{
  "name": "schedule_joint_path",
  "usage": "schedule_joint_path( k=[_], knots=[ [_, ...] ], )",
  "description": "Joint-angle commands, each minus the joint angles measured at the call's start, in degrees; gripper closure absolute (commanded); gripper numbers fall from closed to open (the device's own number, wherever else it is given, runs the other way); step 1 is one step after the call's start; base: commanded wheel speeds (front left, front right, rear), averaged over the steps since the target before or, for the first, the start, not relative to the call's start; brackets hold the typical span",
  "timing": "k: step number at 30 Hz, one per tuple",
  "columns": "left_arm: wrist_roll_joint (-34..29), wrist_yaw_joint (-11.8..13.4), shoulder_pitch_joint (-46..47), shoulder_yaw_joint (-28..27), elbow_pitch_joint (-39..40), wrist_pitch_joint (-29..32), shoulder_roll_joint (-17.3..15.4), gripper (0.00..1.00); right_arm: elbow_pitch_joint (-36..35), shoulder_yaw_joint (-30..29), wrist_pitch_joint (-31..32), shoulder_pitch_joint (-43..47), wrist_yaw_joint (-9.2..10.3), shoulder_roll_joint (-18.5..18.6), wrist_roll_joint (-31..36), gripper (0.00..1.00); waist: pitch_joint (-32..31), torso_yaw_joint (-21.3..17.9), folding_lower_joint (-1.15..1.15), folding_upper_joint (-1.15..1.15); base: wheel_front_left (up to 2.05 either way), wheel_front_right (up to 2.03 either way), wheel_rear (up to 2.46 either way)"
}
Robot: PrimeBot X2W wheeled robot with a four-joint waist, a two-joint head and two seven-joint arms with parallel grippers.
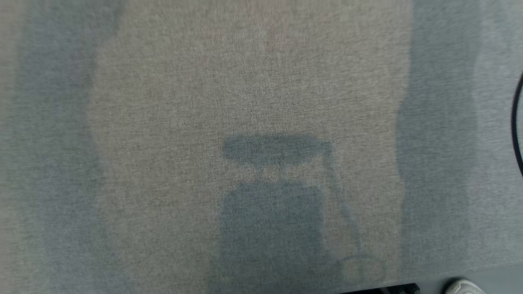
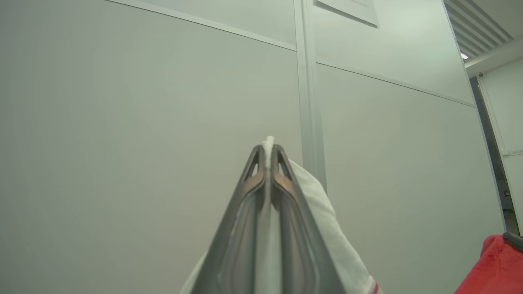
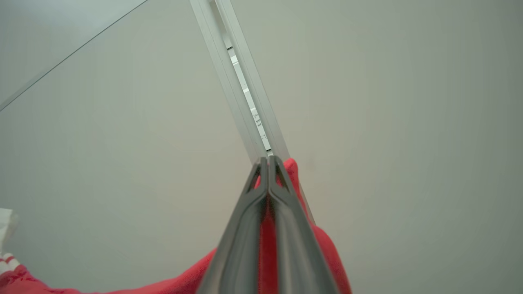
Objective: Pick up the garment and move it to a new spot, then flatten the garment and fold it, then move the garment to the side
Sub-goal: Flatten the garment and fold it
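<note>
we log left end effector [image 2: 267,149] clenched on white edge of garment [image 2: 322,204] | right end effector [image 3: 268,161] clenched on red cloth | hangs between both, off desk [image 1: 261,81] | risk: thin pinch slips, it drops crumpled

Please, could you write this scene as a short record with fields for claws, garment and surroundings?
left claw: shut on a white edge of the red and white soft cloth garment
right claw: shut on a red part of the same garment
claw direction: both point at a pale panelled wall
work surface: grey woven cloth table top, with dark shadows
head view corner: white shoe
</note>
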State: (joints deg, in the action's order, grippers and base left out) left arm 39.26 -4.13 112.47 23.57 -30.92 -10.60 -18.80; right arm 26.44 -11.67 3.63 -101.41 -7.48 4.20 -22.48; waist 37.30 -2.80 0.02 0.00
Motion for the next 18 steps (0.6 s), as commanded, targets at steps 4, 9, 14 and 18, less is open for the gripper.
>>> schedule_joint_path(
  k=[4, 9, 14, 18],
  knots=[
    [0.2, -2.7, -4.7, 1.1, -6.6, -4.2, 3.1, 1.00, 9.5, 1.3, -7.0, 1.2, -0.02, -0.7, -0.1, 1.00, 10.0, 1.5, -0.02, 0.00, 0.00, 0.00, 0.00],
    [0.5, -3.4, -20.1, 2.5, -1.5, -4.8, 3.4, 1.00, 12.5, 8.2, -11.8, 13.7, -0.03, 1.6, -4.8, 1.00, 7.8, 2.3, -0.02, 0.00, 0.00, 0.00, 0.00],
    [3.2, -3.4, -38.7, 1.1, 6.6, -4.7, 1.7, 1.00, 10.6, 13.8, -15.2, 28.0, -0.03, 4.6, -12.2, 1.00, 3.8, 2.7, -0.02, 0.00, 0.00, 0.00, 0.00],
    [4.4, -3.4, -51.8, -0.8, 13.5, -4.7, 1.0, 1.00, 5.1, 17.0, -16.8, 38.7, -0.02, 8.0, -18.9, 1.00, -0.4, 3.0, -0.02, 0.00, 0.00, 0.00, 0.00]
  ],
)
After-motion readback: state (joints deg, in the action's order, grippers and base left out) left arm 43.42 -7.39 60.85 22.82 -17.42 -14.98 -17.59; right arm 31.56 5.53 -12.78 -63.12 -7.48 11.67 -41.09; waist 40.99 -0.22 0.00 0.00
